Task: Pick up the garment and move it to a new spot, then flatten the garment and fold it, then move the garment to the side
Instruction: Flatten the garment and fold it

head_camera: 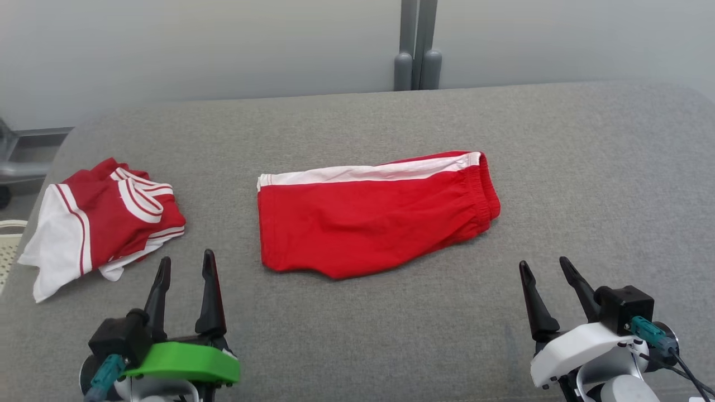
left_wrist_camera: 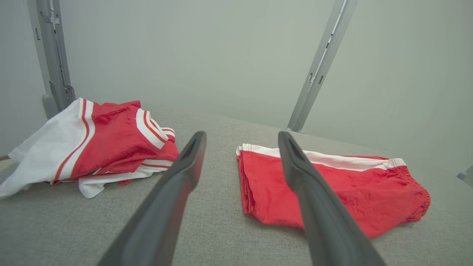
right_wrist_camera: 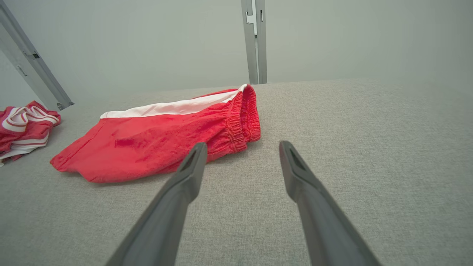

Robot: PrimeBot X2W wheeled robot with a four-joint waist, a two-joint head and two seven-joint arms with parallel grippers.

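Both released, your left end effector [head_camera: 187,257] and right end effector [head_camera: 543,261] probably next shift the folded shorts [head_camera: 368,223] aside.

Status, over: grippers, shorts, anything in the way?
Left gripper open, empty. Right gripper open, empty. Shorts folded flat, centre. Striped garment heaped left, apart from shorts.

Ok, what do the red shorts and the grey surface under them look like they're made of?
Red shorts: soft matte fabric, likely a cotton or cotton-blend knit. It creases loosely, lies limp, and is gathered like elastic at one end.
Grey surface: matte woven upholstery-type cloth, judging by its fine flecked grain. Its rounded far edge suggests padding underneath, though that is not certain.
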